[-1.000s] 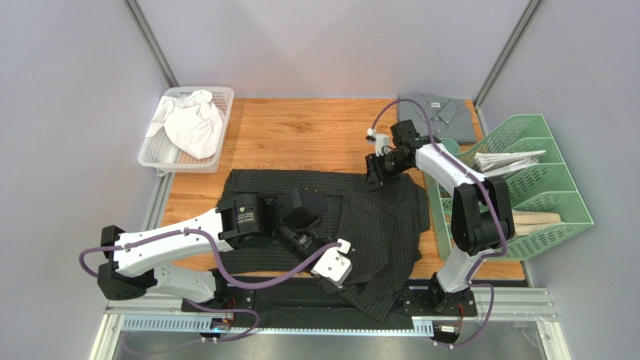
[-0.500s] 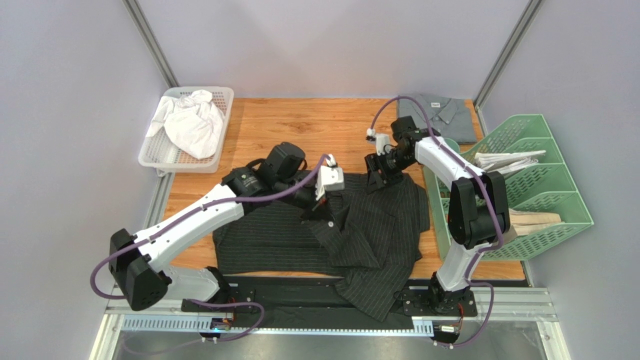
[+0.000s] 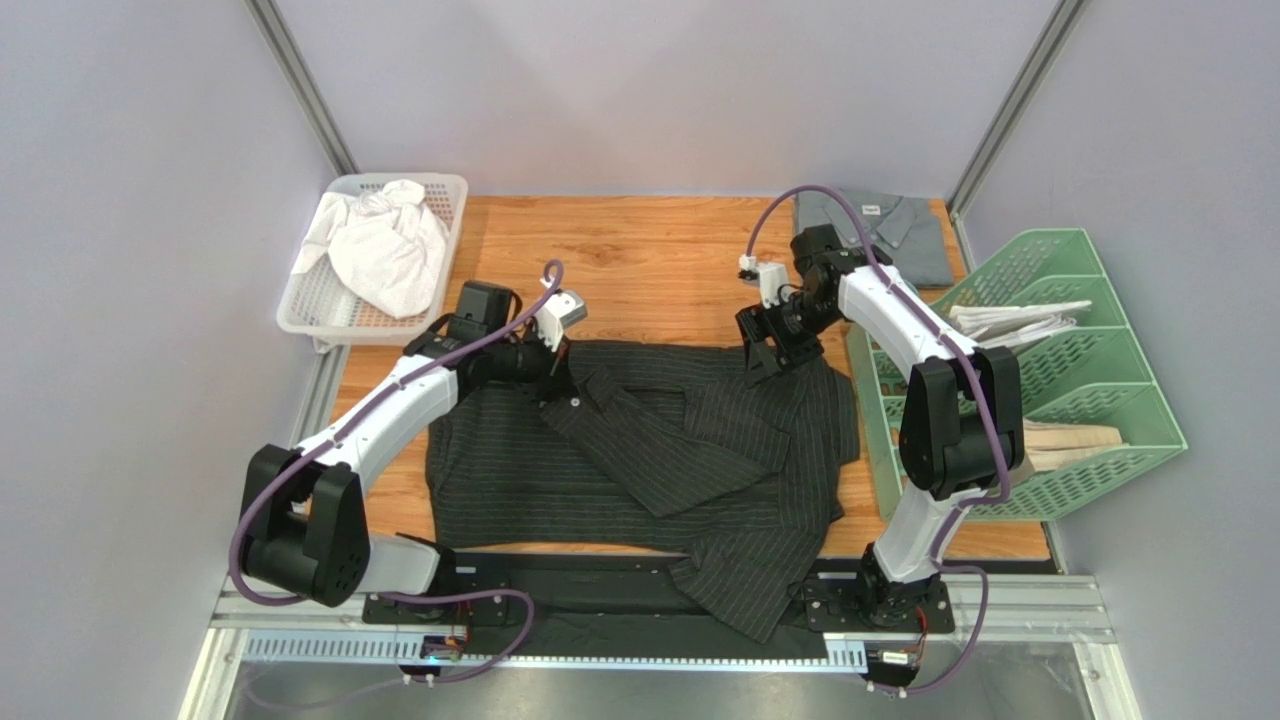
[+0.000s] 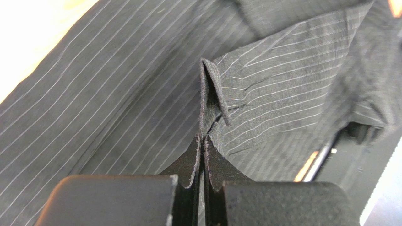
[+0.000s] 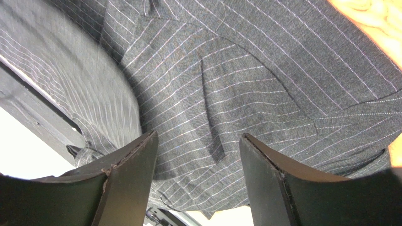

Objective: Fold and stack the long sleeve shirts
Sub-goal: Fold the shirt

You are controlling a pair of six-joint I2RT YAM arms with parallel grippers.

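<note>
A black pinstriped long sleeve shirt [image 3: 631, 450] lies spread on the wooden table, one sleeve drawn diagonally across its body toward the upper left. My left gripper [image 3: 559, 378] is shut on that sleeve's end; in the left wrist view a fold of striped cloth [image 4: 210, 89] stands pinched between the closed fingers [image 4: 194, 162]. At the shirt's upper right edge my right gripper [image 3: 763, 357] stands open just above the cloth [image 5: 212, 94], its fingers [image 5: 132, 165] apart with nothing between them. A folded grey shirt [image 3: 887, 233] rests at the table's far right corner.
A white basket [image 3: 439, 255] with crumpled white cloth [image 3: 383, 240] sits at the back left. A green rack [image 3: 1082, 375] holding folded items stands along the right edge. The shirt's other sleeve hangs over the near table edge [image 3: 751, 593].
My left arm has swung from the near side up to the far left, dragging the sleeve across the shirt. The right gripper has opened wider above the shirt's top edge.
</note>
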